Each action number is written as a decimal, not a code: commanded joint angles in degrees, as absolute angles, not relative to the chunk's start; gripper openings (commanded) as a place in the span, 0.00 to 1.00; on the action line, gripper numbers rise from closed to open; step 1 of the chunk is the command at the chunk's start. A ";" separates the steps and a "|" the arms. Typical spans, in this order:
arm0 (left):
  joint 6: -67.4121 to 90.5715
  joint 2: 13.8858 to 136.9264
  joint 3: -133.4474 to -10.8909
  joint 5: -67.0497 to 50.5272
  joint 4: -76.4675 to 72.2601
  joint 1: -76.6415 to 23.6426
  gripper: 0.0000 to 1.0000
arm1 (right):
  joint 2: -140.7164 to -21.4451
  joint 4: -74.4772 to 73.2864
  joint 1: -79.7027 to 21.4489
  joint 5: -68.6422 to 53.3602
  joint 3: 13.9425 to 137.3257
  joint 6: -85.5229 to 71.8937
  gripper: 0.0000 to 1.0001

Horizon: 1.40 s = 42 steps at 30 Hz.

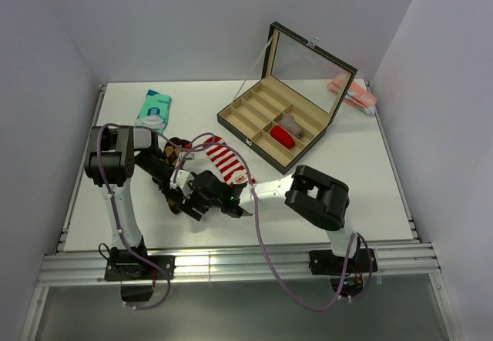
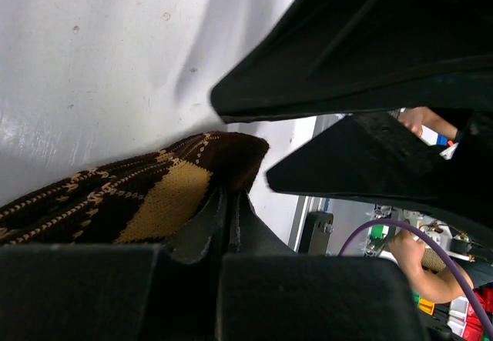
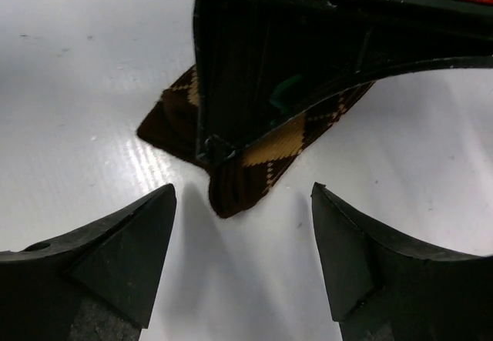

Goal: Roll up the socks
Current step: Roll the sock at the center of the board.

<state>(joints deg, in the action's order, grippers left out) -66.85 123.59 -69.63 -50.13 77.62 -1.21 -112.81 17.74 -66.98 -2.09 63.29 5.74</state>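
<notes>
A brown argyle sock lies left of centre on the white table, and a red-and-white striped sock lies just right of it. My left gripper is shut on the argyle sock, whose dark end pokes out past the pressed-together fingers. In the right wrist view the left gripper covers most of that sock, and only its folded tip shows below. My right gripper is open, low over the table, its fingertips either side of that tip and apart from it.
An open compartment box stands at the back right with a plain red roll in it. A teal packet lies at the back left, pink items at the far right. Both arms meet at the argyle sock.
</notes>
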 commanded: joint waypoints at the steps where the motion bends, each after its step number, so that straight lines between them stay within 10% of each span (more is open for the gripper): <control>1: -68.38 123.93 -69.87 -49.83 78.66 -1.23 0.00 | -114.43 17.84 -67.67 1.67 66.79 9.05 0.77; 21: -67.15 124.72 -70.40 -49.48 78.49 -1.23 0.00 | -119.18 20.65 -69.70 5.80 69.08 12.66 0.53; 28: -66.62 122.97 -70.66 -49.83 78.49 -1.32 0.12 | -119.53 18.64 -69.61 6.33 69.96 11.25 0.00; 36: -59.95 113.57 -71.37 -50.89 72.35 -1.32 0.37 | -115.32 12.66 -69.61 12.21 67.86 6.95 0.00; 42: -52.13 107.15 -68.91 -49.40 61.80 -1.06 0.36 | -108.73 5.90 -69.78 11.52 64.26 0.27 0.00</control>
